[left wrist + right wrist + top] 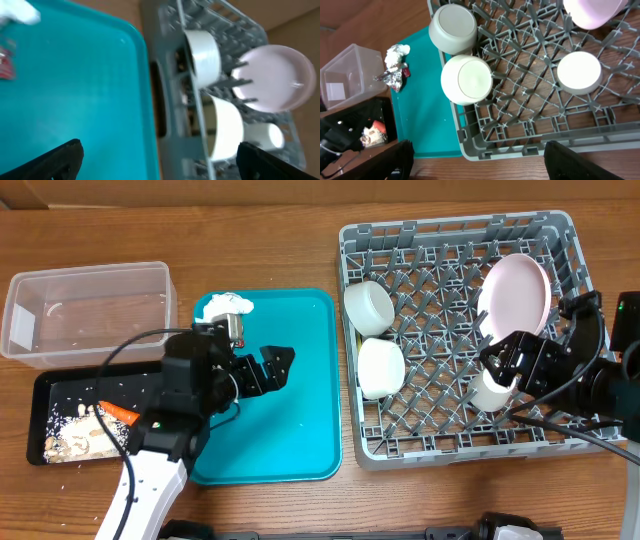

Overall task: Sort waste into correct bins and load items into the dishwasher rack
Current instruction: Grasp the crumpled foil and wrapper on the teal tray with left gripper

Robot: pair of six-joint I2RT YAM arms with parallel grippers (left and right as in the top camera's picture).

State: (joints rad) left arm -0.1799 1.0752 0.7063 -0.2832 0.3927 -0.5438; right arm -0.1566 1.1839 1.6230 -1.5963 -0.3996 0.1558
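On the grey dishwasher rack [560, 240] two cream bowls [368, 307] [380, 367] lie at the left, a pink plate [515, 295] leans at the back right, and a small white cup [492, 392] sits upside down. My right gripper [505, 365] hovers open high above the rack with nothing in it. Over the teal tray [300, 420] my left gripper [278, 368] stands wide open and empty. A white napkin [225, 305] and a foil wrapper [237, 330] lie at the tray's far left corner. The black tray [60, 385] holds beige scraps and a carrot piece [118, 413].
The clear tub [85, 305] stands at the back left, behind the black tray. The teal tray's right rim lies close to the rack's left wall [170, 110]. Bare wood table runs along the front edge [520, 167].
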